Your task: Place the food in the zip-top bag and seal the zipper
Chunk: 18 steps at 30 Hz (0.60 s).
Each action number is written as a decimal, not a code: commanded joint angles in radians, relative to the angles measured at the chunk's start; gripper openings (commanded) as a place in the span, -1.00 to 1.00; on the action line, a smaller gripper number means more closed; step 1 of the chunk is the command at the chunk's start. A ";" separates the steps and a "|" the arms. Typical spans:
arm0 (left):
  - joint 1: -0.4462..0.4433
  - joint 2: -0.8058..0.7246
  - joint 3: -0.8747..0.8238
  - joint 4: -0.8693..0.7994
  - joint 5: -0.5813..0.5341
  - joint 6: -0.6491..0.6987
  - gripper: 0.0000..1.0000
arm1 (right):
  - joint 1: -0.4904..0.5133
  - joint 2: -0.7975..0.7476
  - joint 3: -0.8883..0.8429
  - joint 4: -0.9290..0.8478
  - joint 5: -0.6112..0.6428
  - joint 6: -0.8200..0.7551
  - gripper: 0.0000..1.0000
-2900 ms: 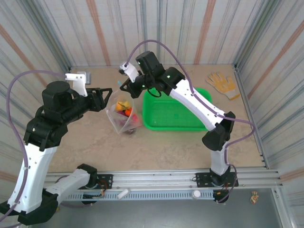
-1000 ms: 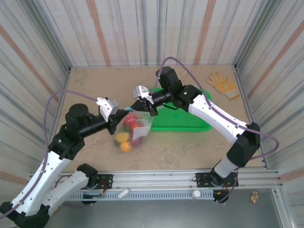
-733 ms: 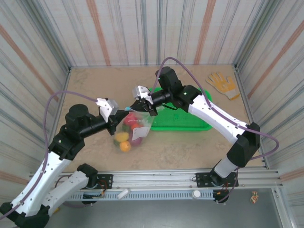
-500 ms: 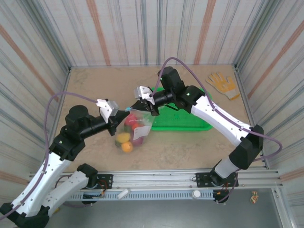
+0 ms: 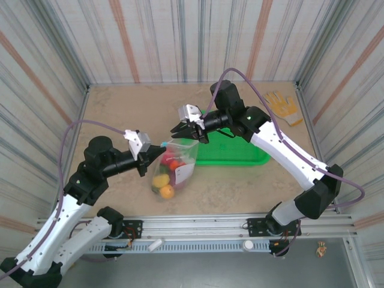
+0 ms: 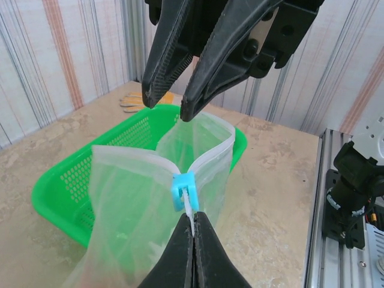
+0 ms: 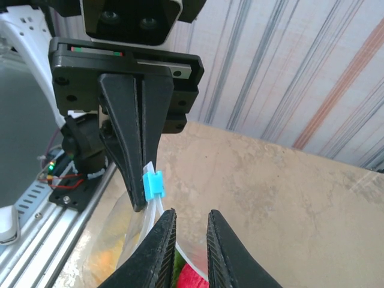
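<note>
Left wrist: left gripper clamped shut on zipper end beside blue slider. Zip-top bag mouth is open. Right gripper barely parted, empty, near the slider.

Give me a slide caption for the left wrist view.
Left gripper pinches the zipper of the clear bag by the blue slider; right gripper hangs open overhead, green basket behind.

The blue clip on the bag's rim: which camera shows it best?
The left wrist view: the blue clip sits large and sharp, centre frame. The right wrist view shows the blue clip smaller; from the top it is a tiny speck.
</note>
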 commanded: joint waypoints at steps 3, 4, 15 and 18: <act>-0.002 -0.014 -0.019 0.012 0.045 0.006 -1.00 | -0.003 -0.028 0.043 -0.003 -0.115 0.068 -0.50; -0.003 -0.014 -0.019 0.016 0.046 0.007 -1.00 | 0.002 -0.021 0.049 -0.003 -0.130 0.086 -0.44; -0.005 -0.028 -0.005 0.005 0.043 0.049 -1.00 | 0.054 0.053 0.087 -0.042 -0.206 0.157 -0.20; -0.005 -0.033 -0.001 0.001 0.037 0.063 -1.00 | 0.062 0.065 0.079 -0.033 -0.197 0.175 -0.20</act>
